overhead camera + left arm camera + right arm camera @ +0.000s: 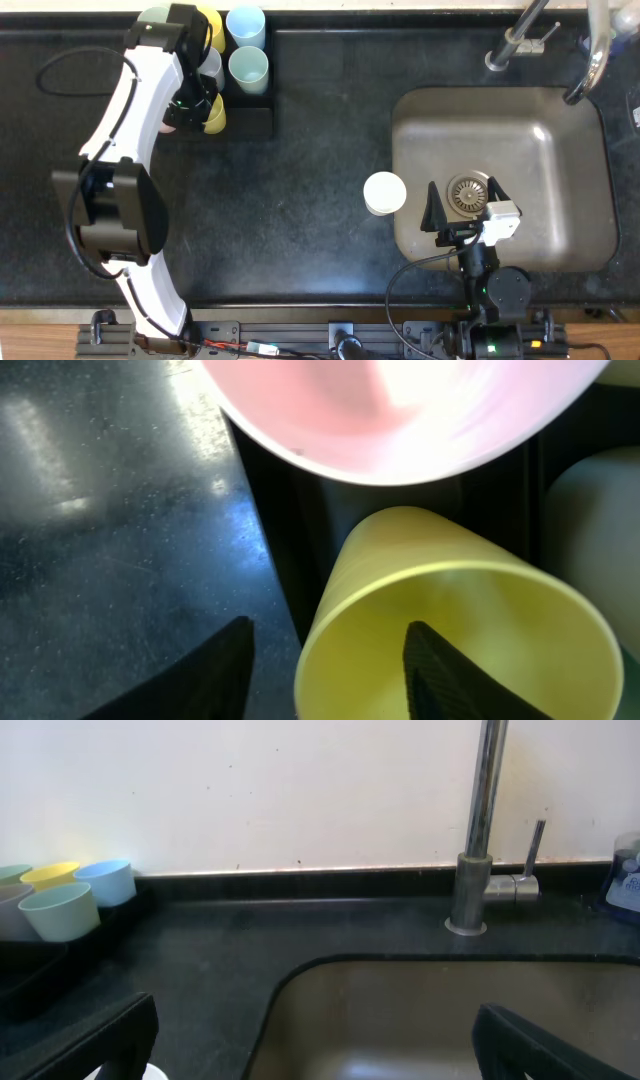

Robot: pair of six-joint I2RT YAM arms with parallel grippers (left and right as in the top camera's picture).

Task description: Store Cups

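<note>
A black tray [255, 122] at the back left holds several cups: yellow [210, 28], light blue [245, 24], teal [248, 68] and grey [210, 65]. My left gripper [195, 105] is at the tray's left side and stands open. In the left wrist view one finger [440, 675] is inside a yellow cup [380, 580] and the other finger [225, 675] is outside its wall. A pink cup [400, 410] lies just beyond it. A white cup [384, 192] stands on the counter by the sink's left rim. My right gripper [462, 208] hangs open over the sink, holding nothing.
The steel sink [550, 130] takes up the right side, with the faucet [515, 40] behind it. The dark counter [300, 220] runs between tray and sink. A cream cup [605, 530] sits close beside the yellow one. A wall [300, 790] rises behind the counter.
</note>
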